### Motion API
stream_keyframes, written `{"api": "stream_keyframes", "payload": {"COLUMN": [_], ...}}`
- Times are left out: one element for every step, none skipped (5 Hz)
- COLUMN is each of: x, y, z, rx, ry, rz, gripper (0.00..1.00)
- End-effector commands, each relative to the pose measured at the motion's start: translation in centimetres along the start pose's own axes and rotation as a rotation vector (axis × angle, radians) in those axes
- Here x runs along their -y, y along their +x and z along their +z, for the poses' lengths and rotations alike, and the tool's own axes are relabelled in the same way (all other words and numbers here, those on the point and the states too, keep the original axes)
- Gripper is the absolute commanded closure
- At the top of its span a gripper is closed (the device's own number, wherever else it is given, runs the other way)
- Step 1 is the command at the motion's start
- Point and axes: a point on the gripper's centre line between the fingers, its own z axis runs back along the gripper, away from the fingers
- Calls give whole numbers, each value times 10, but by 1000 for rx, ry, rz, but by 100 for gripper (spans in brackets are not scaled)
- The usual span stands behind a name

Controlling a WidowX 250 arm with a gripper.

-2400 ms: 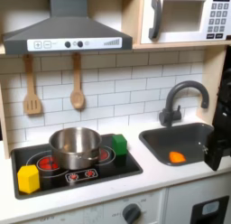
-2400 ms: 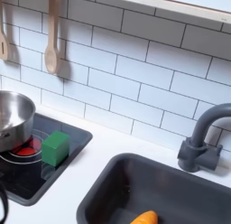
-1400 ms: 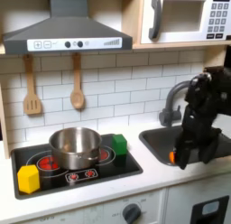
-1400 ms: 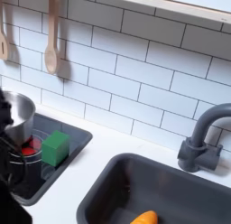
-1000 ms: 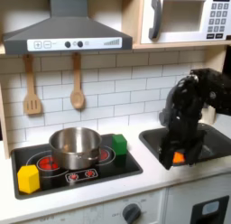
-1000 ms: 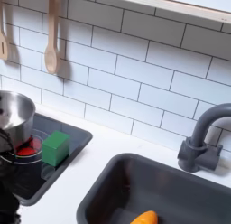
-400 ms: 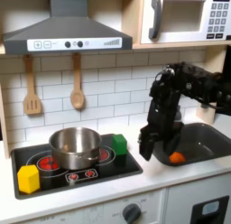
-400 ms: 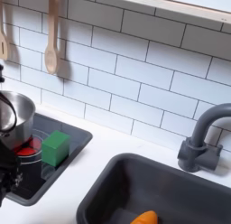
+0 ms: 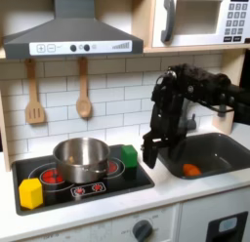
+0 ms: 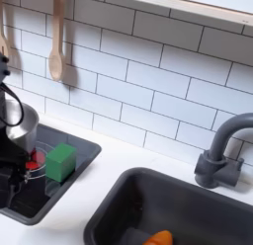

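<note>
Nearest, on the stovetop point(image 9: 98, 190), the yellow block point(image 9: 31, 192) sits front left in the first exterior view, then the pot point(image 9: 81, 159), while the gripper point(image 9: 149, 154), fingers wide open, hangs just beside the green block point(image 9: 128, 155).

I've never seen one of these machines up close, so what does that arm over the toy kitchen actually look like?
The arm is black all over, built of blocky, boxy segments joined at rounded joints. It ends in a narrow black gripper with two slim fingers. The pictures are too blurred to make out any cables or markings on it.
</note>
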Motion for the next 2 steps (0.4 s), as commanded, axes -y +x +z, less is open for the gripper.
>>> {"api": "stream_keyframes", "payload": {"x": [-1,-2], "y": [20,34], "z": [-5,-7], "rx": [-4,6], "ry": [2,1], "rz": [22,34], "gripper": [0,0]}}
